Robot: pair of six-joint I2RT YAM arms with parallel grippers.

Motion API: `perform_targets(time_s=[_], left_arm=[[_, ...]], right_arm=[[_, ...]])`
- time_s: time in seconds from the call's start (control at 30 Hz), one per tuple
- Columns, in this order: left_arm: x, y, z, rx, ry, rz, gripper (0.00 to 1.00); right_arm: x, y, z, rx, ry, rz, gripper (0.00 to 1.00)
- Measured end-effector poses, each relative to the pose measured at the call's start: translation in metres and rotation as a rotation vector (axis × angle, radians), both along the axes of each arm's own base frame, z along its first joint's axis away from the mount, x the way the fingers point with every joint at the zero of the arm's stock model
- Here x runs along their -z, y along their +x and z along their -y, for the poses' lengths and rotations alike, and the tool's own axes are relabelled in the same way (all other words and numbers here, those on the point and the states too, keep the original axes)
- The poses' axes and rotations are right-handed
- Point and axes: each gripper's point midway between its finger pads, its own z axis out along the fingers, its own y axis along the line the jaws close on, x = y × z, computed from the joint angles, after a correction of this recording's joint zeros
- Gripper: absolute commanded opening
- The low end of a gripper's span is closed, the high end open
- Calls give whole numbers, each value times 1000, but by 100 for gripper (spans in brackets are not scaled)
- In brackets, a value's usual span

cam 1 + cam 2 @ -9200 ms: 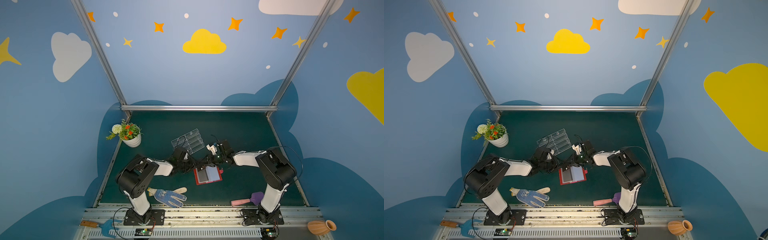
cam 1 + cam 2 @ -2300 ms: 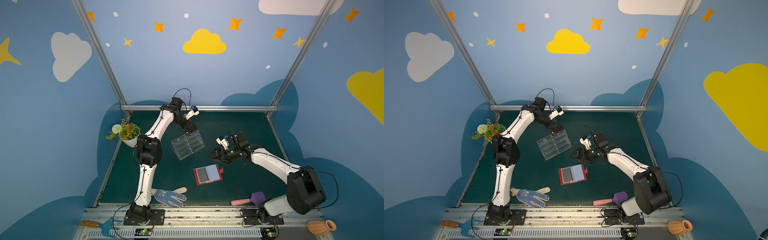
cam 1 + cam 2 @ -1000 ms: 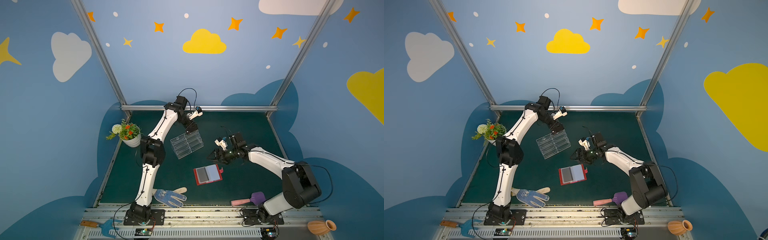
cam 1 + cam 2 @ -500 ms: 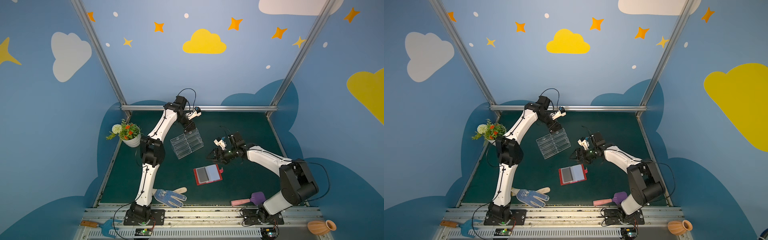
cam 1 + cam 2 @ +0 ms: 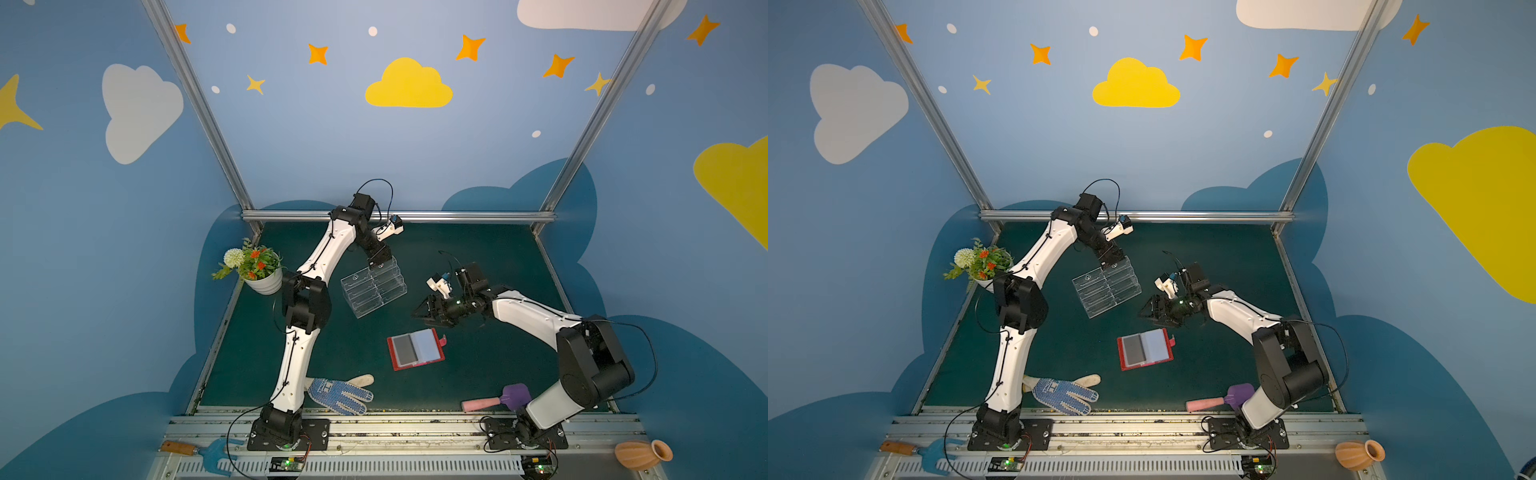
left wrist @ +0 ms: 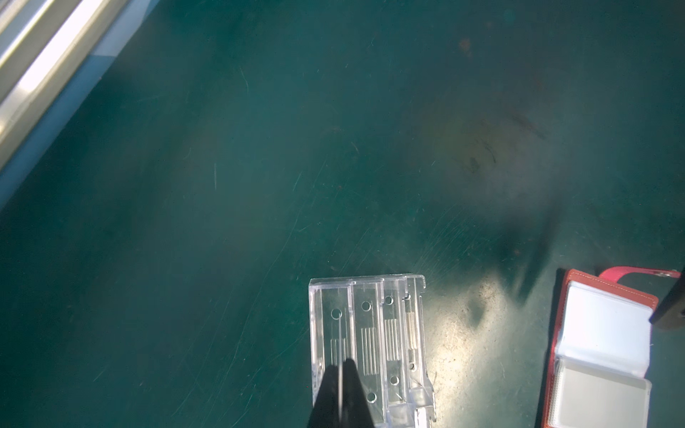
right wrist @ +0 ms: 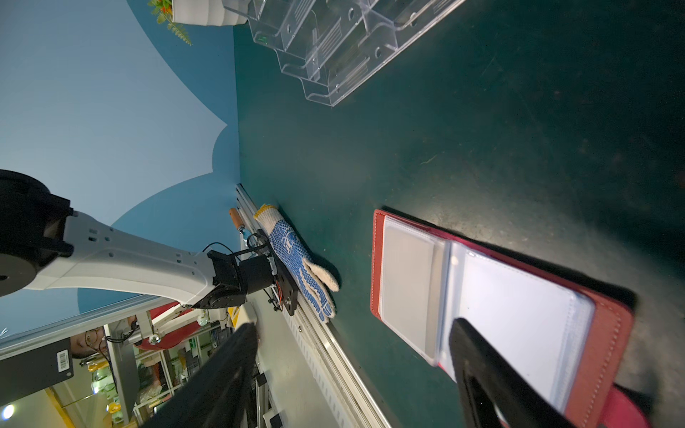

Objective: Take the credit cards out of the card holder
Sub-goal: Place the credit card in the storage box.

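Observation:
The card holder [image 5: 415, 348] [image 5: 1145, 348] lies open and flat on the green table; it is a red wallet with pale sleeves. In both top views its left sleeve looks dark grey. My right gripper [image 5: 423, 312] [image 7: 352, 326] hovers open just behind the card holder [image 7: 500, 296], with nothing between its fingers. My left gripper [image 5: 376, 261] [image 6: 339, 365] is shut over the clear acrylic stand [image 5: 374, 286] [image 6: 370, 326], behind and left of the card holder [image 6: 608, 333].
A white flower pot [image 5: 266, 282] stands at the left edge. A blue-dotted glove [image 5: 338, 395] and a pink-handled purple scoop [image 5: 494, 401] lie near the front rail. A blue hand rake [image 5: 208, 451] and a terracotta vase [image 5: 642, 455] sit in front of the table.
My right gripper has crept a little to the left, still open. The clear stand is almost where it was.

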Motion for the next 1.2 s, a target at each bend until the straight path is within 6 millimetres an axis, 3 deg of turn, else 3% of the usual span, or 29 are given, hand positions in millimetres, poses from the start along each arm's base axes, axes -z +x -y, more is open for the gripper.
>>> perform_targets(time_s=[0.5, 0.7, 0.87, 0.97, 1.03, 1.2], left_arm=[[14, 1, 2, 2, 14, -9, 6], [15, 2, 3, 2, 19, -2, 21], [22, 0, 4, 5, 27, -15, 26], [22, 1, 3, 0, 35, -9, 35], [22, 3, 2, -5, 43, -2, 47], [23, 9, -2, -39, 62, 13, 57]], right_arm=[[0, 0, 0, -2, 1, 3, 79], [0, 0, 0, -2, 1, 3, 79], [0, 0, 0, -2, 1, 3, 79], [0, 0, 0, -2, 1, 3, 79], [0, 0, 0, -2, 1, 3, 79], [0, 0, 0, -2, 1, 2, 79]])
